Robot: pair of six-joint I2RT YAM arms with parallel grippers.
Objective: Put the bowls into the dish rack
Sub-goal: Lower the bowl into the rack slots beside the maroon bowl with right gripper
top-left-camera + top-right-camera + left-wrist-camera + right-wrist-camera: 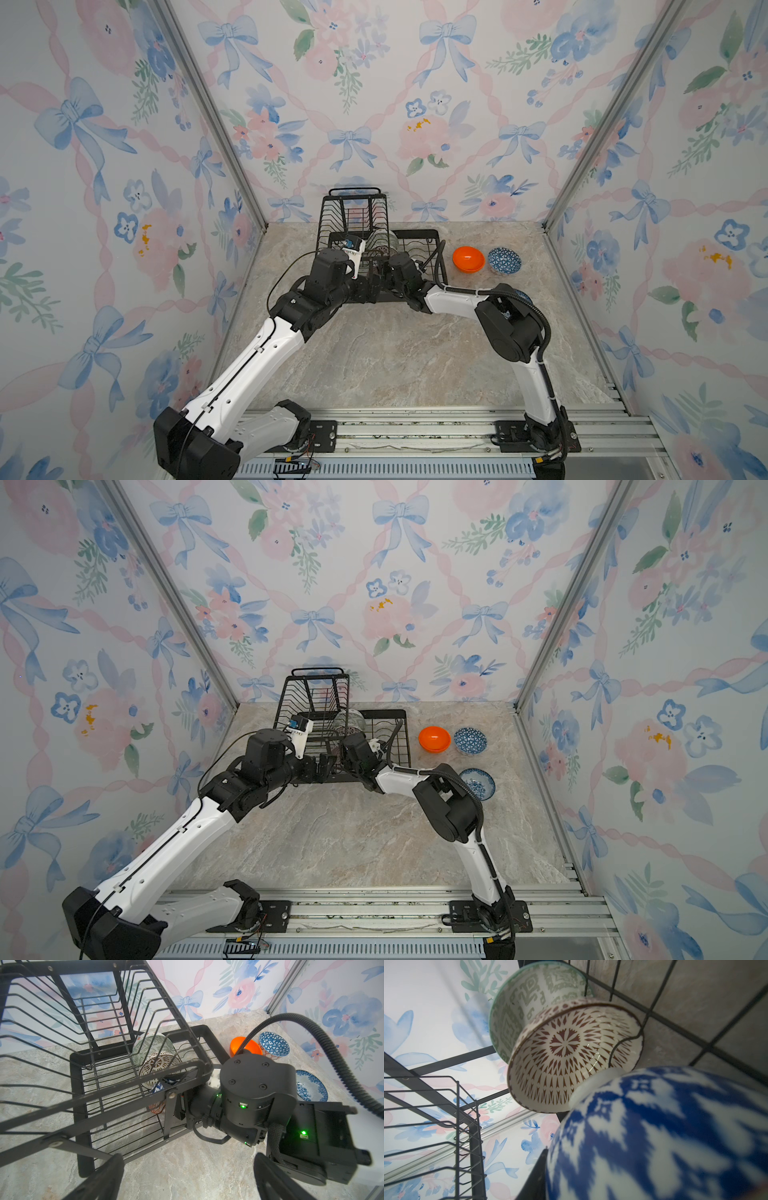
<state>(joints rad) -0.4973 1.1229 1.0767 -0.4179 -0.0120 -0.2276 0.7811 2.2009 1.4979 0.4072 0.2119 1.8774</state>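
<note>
Nearest, the flowered bowl (478, 783) is seen on the table by the right elbow. It is judged glazed, hard, slippery and breakable, best pinched across the rim. The left claw (189, 1159) is held wide open and empty, high before the dish rack (415, 232). The right arm is bent low into the lower tray, and the right claw (176, 1101) is set against the blotched blue bowl (654, 1136); whether it is gripped cannot be told. Behind, the brown lattice bowl (571, 1053) and grey-green bowl (519, 1001) are slotted on edge. Right of the rack, the orange bowl (468, 258) and blue triangle bowl (504, 260) are left unloaded.
</note>
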